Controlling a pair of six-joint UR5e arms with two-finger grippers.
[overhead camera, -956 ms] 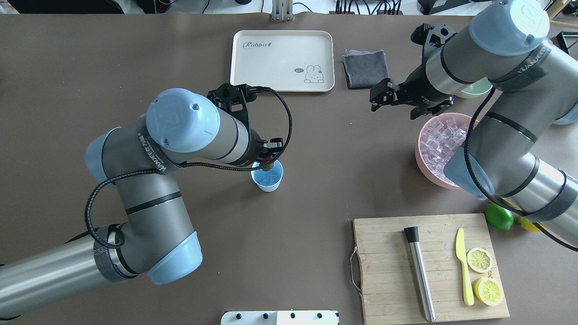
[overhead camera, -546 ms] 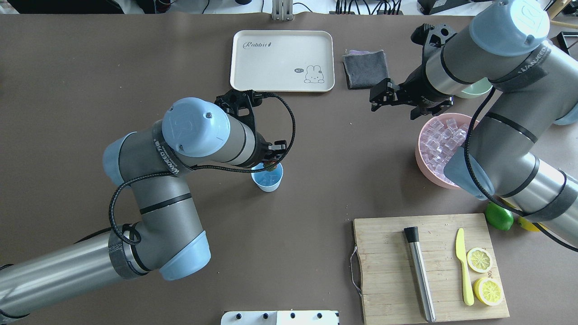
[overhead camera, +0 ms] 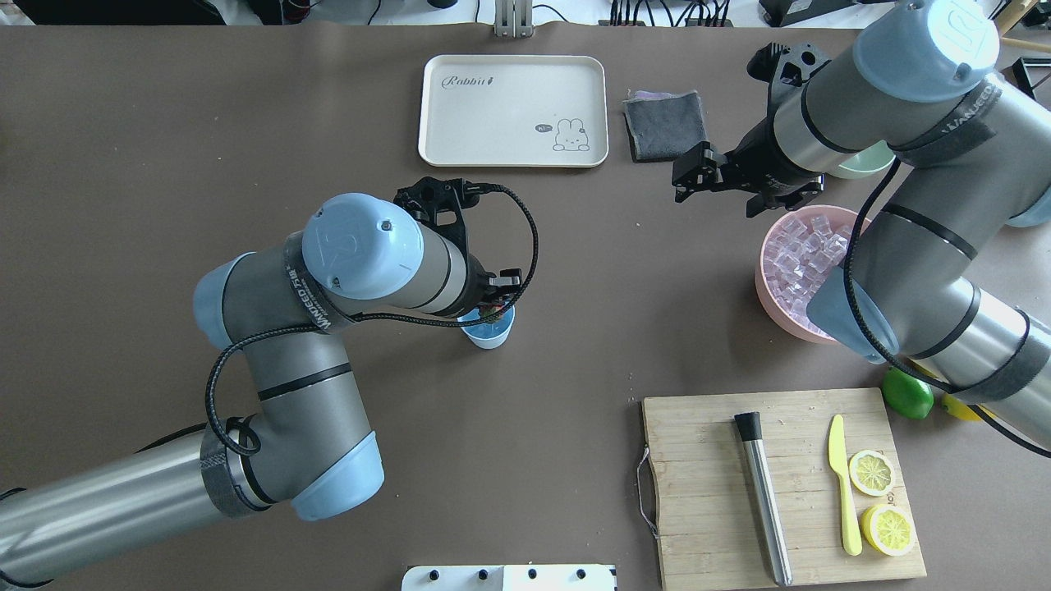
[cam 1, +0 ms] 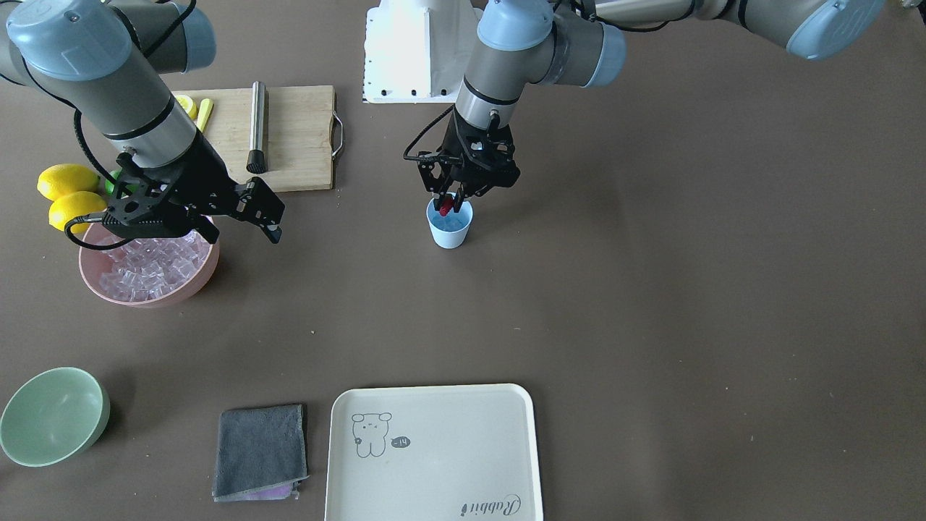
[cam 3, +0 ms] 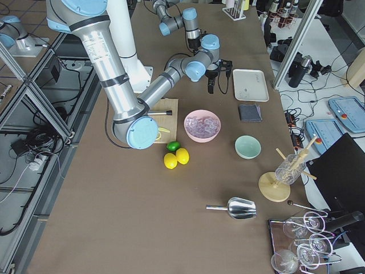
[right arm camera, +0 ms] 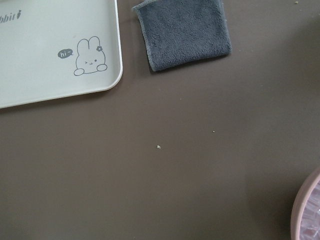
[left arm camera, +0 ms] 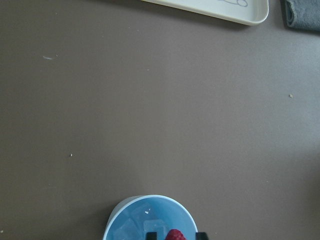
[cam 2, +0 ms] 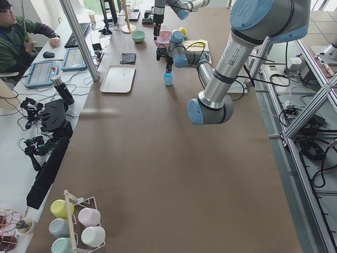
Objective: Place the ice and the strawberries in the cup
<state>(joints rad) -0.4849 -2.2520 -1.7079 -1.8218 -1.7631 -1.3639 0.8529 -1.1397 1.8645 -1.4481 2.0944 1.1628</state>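
— Lowered since a second ago, strawberry (left arm camera: 174,235) hangs in cup (cam 1: 449,226) over ice (left arm camera: 131,227), pinched by left claw (cam 1: 448,203). Right claw (overhead camera: 714,193) gapes empty beside pink bowl (overhead camera: 760,275).
— Soft, light, probably bruisable: best gripped gently at its sides.

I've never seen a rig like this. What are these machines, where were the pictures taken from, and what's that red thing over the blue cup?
Two robot arms work at a brown table, each ending in a two-finger gripper. Cameras look from above, across the table, both table ends, and each wrist. The left gripper pinches a small strawberry at the mouth of the blue cup, which holds ice cubes. The right gripper hangs open near a pink bowl of ice. A tray, cloth and cutting board lie nearby.
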